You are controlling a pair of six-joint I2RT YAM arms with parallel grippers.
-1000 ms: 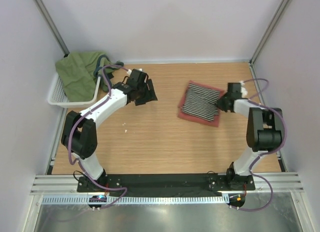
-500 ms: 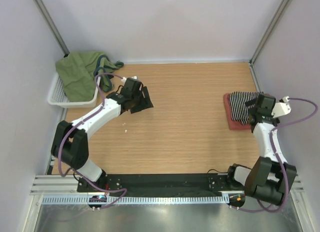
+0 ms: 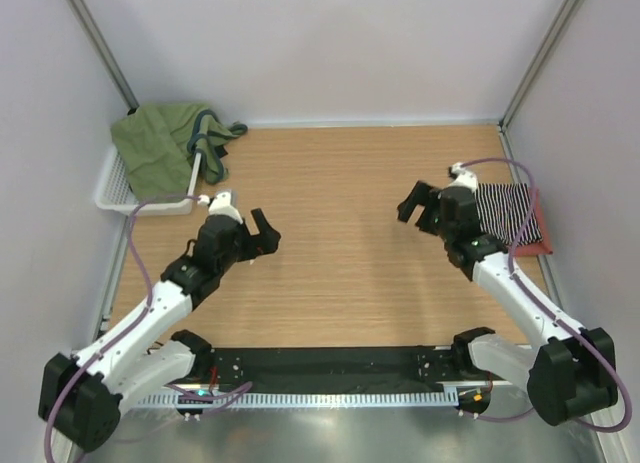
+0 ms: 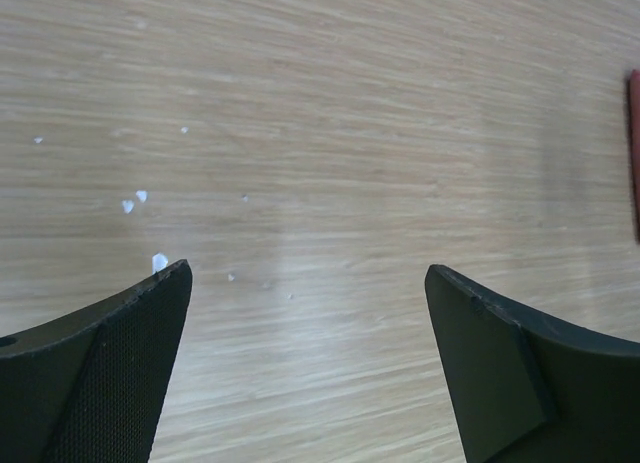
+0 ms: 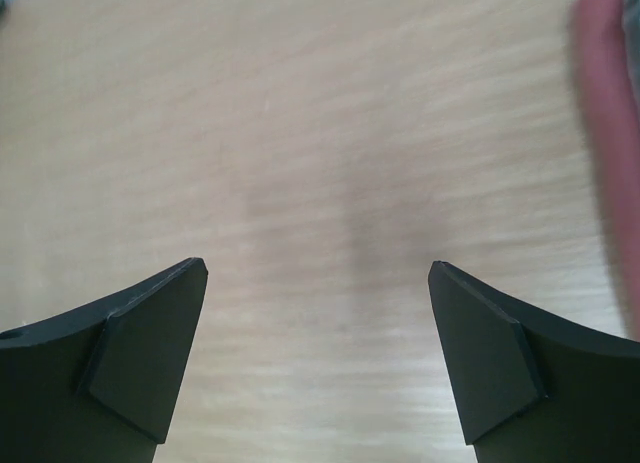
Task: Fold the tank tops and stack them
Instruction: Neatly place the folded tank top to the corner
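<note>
Top external view gives you both arms stretched low over the wooden table (image 3: 340, 273). The left gripper (image 3: 260, 239) has its jaws spread wide with nothing between them, and so does the right gripper (image 3: 421, 207).

The two tank tops lie folded in one stack just to the right of the right gripper, close beside its wrist. The striped tank top (image 3: 506, 213) sits on top. The salmon-red tank top (image 3: 543, 241) shows only as a thin border along the stack's right and near edges. The folded stack is close to square, so you cannot read a clear long axis, nor tell which way neck or hem points. Any label or print is too small to make out.

In the right wrist view the right gripper (image 5: 318, 275) hangs over bare wood, and the blurred salmon-red edge (image 5: 604, 133) runs beyond its right finger. In the left wrist view the left gripper (image 4: 308, 283) is over bare wood too, with white crumbs (image 4: 134, 201) ahead of its left finger.

Well off to the left gripper's left, a white basket (image 3: 118, 195) holds a crumpled green cloth (image 3: 155, 145).
</note>
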